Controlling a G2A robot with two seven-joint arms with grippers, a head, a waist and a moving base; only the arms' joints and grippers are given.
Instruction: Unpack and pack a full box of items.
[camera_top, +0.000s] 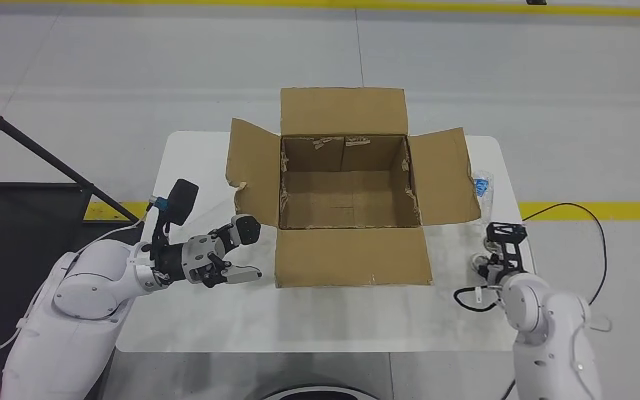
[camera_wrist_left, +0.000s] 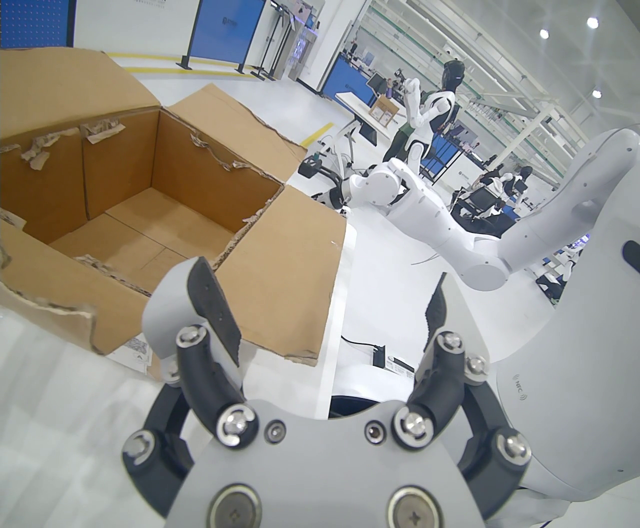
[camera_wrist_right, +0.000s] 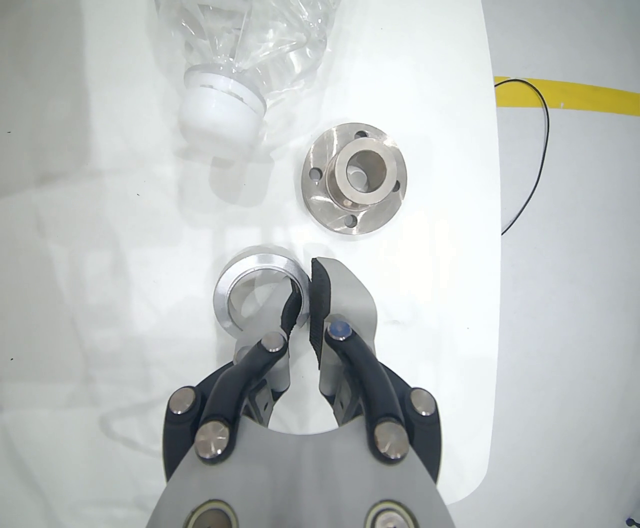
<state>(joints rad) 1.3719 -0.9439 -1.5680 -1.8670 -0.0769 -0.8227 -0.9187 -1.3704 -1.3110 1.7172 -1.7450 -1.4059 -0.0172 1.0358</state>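
Honestly, the right end effector (camera_wrist_right: 305, 291) was clamped on the wall of the metal ring (camera_wrist_right: 221, 301), on the bench (camera_top: 330, 320) right of the box (camera_top: 350, 258); stiff, slick, probably hefty, so a rim pinch looked sensible.

- Top view looked down on whole bench (camera_top: 190, 170) and box (camera_top: 345, 200).
- Left wrist view faced that box, near.
- Right wrist view looked closely down at bench.

My left arm is bent low, forearm reaching inward. The left gripper (camera_top: 243, 251) is turned on its side, fingers spread wide, holding nothing. My right arm is folded close. The right gripper (camera_wrist_right: 306, 287) points downward, pinching a metal ring's (camera_wrist_right: 222, 300) wall, one finger inside it.
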